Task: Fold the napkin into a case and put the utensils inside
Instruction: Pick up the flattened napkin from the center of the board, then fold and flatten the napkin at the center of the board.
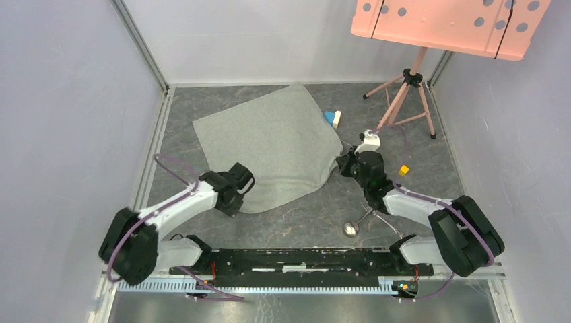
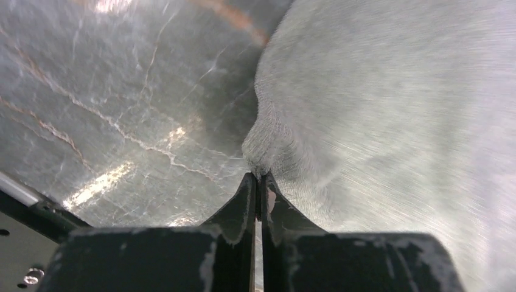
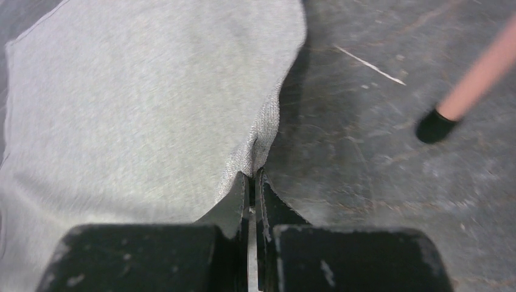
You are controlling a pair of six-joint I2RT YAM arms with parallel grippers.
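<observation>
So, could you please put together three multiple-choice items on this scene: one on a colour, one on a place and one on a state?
1. What colour is the napkin?
A. pink
B. light grey
C. blue

2. Where does the spoon lie?
A. on the napkin
B. under the pink stand
C. on the bare table, off the napkin

3. How does the left end effector stand?
A. wide open above the cloth
B. shut on the spoon
C. shut on the napkin's edge

Answers:
1 B: the cloth reads light grey in every view.
2 C: the overhead view shows it on the dark marbled surface, on the near side of the cloth.
3 C: the left wrist view shows the fingers closed together with cloth pinched at their tips.
</observation>
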